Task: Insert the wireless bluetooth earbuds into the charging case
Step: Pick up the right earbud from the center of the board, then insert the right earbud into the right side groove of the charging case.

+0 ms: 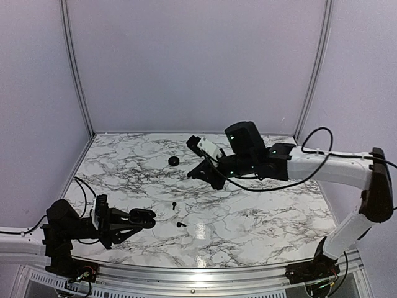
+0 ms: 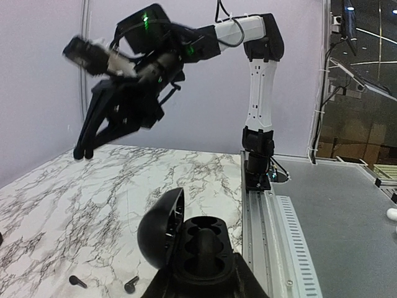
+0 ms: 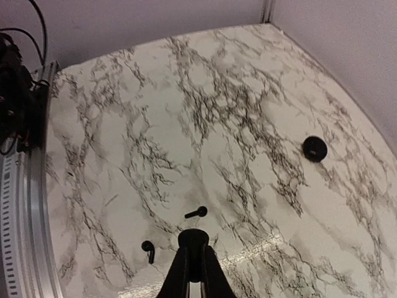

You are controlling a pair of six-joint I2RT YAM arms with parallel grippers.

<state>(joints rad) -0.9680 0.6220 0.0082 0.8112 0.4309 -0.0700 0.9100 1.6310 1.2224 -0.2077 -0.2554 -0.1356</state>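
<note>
Left gripper [image 1: 147, 216] at the near left holds the charging case [image 2: 201, 245], lid up. Both earbuds [image 1: 175, 203] lie flat on the table [image 1: 260, 217] just right of it. Right gripper [image 3: 193, 245], fingers pressed together and empty, hangs above them, farther off; the left arm is nearer but occupied.
</note>
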